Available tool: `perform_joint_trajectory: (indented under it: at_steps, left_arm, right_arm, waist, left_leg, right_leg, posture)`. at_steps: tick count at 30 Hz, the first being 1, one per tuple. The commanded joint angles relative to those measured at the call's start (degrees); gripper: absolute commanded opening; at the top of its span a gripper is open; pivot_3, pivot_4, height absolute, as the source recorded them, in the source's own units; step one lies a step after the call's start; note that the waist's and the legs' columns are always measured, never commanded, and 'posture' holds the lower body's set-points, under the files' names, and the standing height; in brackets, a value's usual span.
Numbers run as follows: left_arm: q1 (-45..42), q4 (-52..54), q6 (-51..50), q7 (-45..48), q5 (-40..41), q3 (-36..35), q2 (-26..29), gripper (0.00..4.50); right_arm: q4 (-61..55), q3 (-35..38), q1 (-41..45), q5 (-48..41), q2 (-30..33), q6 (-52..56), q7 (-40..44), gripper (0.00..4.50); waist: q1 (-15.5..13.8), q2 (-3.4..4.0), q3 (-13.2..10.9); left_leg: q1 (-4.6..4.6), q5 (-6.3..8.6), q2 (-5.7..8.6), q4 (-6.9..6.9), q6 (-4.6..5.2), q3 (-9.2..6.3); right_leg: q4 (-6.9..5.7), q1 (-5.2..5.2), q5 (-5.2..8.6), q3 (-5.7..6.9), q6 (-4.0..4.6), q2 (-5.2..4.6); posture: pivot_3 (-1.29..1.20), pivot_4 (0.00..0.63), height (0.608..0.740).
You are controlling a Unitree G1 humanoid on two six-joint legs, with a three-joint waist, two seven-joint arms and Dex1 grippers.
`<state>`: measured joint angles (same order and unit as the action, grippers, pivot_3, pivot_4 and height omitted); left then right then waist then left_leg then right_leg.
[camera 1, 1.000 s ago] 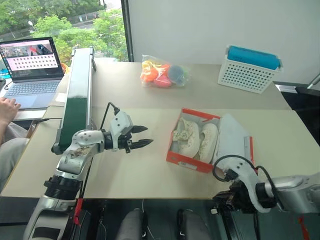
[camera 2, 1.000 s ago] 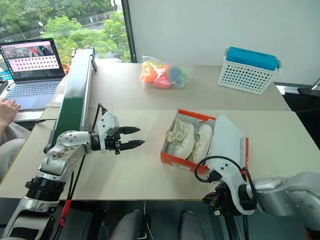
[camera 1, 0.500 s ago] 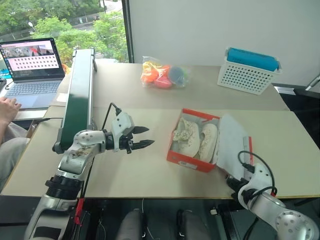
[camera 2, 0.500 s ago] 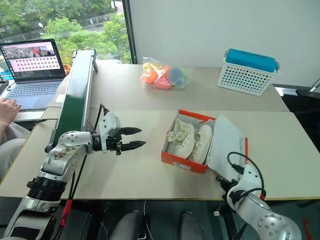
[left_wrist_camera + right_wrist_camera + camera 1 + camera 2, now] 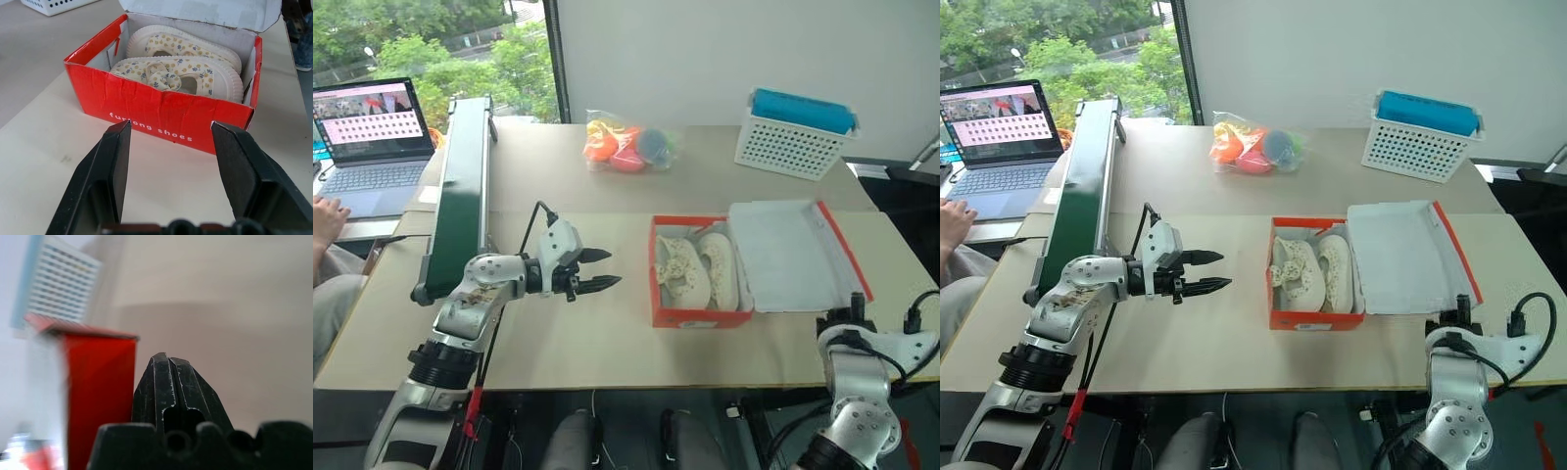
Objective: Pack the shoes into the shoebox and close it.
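The orange-red shoebox (image 5: 697,315) stands open mid-table with its white-lined lid (image 5: 788,257) folded out to the right. Both cream patterned shoes (image 5: 700,269) lie side by side inside it; the left wrist view shows these shoes (image 5: 173,73) behind the red front wall (image 5: 161,110). My left gripper (image 5: 607,269) hovers open and empty a little to the left of the box, pointing at it. Just off the lid's near right corner, by the table's front edge, my right gripper (image 5: 848,317) is shut and empty, with its fingers (image 5: 168,377) pressed together beside the red lid edge (image 5: 100,396).
A white perforated basket (image 5: 791,147) with a blue top stands at the back right. A clear bag of coloured items (image 5: 626,145) lies at the back centre. A green conveyor (image 5: 465,191) runs along the left. A laptop (image 5: 372,137) and a person's hand (image 5: 325,217) are at far left.
The right arm swung from below the table's front edge out to the right, its wrist rolling. The lid has dropped from propped-up to folded out right, and the box has squared up. The left gripper kept still.
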<state>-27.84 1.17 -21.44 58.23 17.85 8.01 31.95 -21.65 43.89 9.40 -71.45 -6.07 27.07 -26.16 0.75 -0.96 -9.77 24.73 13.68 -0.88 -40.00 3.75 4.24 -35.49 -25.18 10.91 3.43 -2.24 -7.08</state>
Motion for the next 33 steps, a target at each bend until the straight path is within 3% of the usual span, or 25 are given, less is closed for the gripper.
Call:
perform_joint_trajectory:
  at_steps: [1, 4, 7, 11, 13, 16, 19, 26, 33]
  left_arm:
    - [-1.6, 0.1, 1.2, 0.0, -0.5, -0.4, -0.1, 2.76]
    - [-1.9, -0.2, 1.4, -0.2, -0.7, -0.4, -0.1, 2.76]
    - [-1.9, -0.1, 1.3, -0.4, -0.9, -0.3, -0.3, 2.76]
    - [-2.3, -0.6, 1.5, -0.5, -1.2, -0.3, -0.5, 2.76]
    - [-2.3, -0.7, 1.6, -0.6, -1.4, -0.3, -0.6, 2.76]
    - [-1.8, 0.1, 1.4, -0.9, -1.4, -0.5, -0.5, 2.76]
    - [-1.3, 0.8, 1.1, -1.4, -1.4, -0.8, -0.6, 2.76]
    - [1.1, 4.2, -0.6, -4.0, -1.2, -1.7, -1.0, 2.76]
    - [2.5, 6.5, -2.1, -8.6, -1.1, -2.6, -2.3, 2.76]
  right_arm:
    - [-8.9, -6.2, 1.5, -12.3, 3.6, 1.3, 12.5, 0.02]
    - [-17.9, -13.4, -1.7, -16.3, 11.8, 7.3, 22.6, 0.02]
    - [-29.7, -24.5, -7.9, -18.5, 27.0, 17.2, 36.8, 0.02]
    - [-26.0, -33.7, -7.7, -9.6, 40.1, 22.9, 38.4, 0.02]
    - [-23.6, -42.1, -4.0, 1.7, 46.5, 27.1, 38.1, 0.02]
    - [-10.2, -48.1, 7.0, 12.8, 44.3, 29.8, 29.5, 0.02]
    - [-2.0, -44.5, 13.5, 14.8, 37.8, 27.2, 26.2, 0.02]
    - [12.5, -51.5, 19.7, 28.9, 34.8, 27.3, 31.6, 0.02]
    - [16.5, -54.3, 19.4, 33.6, 33.5, 30.1, 38.4, 0.02]
  waist:
    - [0.2, 0.05, 0.0]
    - [0.2, 0.30, -0.1]
    - [-0.1, 0.27, -0.1]
    - [-0.3, -0.29, 0.0]
    - [-0.4, -0.31, 0.1]
    - [-0.2, -0.47, 0.1]
    - [-0.7, -0.47, 0.1]
    - [-1.4, -0.47, 0.1]
    - [-1.2, -0.53, 0.2]
  left_leg:
    - [-0.07, 0.00, 0.00, 0.03, 0.00, 0.05]
    - [-0.18, 0.00, 0.01, 0.08, 0.00, 0.18]
    - [-0.20, 0.01, 0.00, 0.14, 0.02, 0.25]
    - [-0.33, 0.04, 0.00, 0.06, 0.04, 0.27]
    - [-0.35, 0.03, 0.00, -0.04, 0.06, 0.31]
    - [-0.37, -0.01, -0.03, 0.04, 0.12, 0.45]
    - [-0.15, -0.05, -0.02, 0.14, 0.10, 0.51]
    - [0.14, 0.01, 0.04, -0.02, 0.17, 0.59]
    - [-0.21, 0.08, -0.03, -0.03, 0.28, 0.57]
  right_leg:
    - [-0.09, -0.01, -0.08, -0.07, 0.17, 0.01]
    - [-0.24, -0.05, -0.12, -0.25, 0.29, 0.01]
    - [-0.23, -0.06, -0.04, -0.28, 0.29, -0.01]
    - [-0.15, 0.15, 0.01, -0.25, 0.29, -0.07]
    - [0.18, 0.25, 0.18, -0.25, 0.29, -0.09]
    - [0.40, 0.20, 0.05, -0.23, 0.57, -0.17]
    - [0.26, -0.07, -0.38, -0.25, 0.52, -0.14]
    - [0.13, -0.26, -0.35, -0.24, 0.34, -0.09]
    - [0.28, 0.11, -0.37, -0.24, 0.25, -0.08]
  posture:
    - [0.00, 0.150, 0.708]
    - [0.00, 0.150, 0.708]
    - [0.00, 0.150, 0.708]
    - [0.00, 0.150, 0.708]
    - [0.00, 0.150, 0.708]
    - [0.00, 0.150, 0.708]
    - [0.00, 0.150, 0.708]
    - [0.00, 0.150, 0.708]
    - [0.00, 0.150, 0.708]
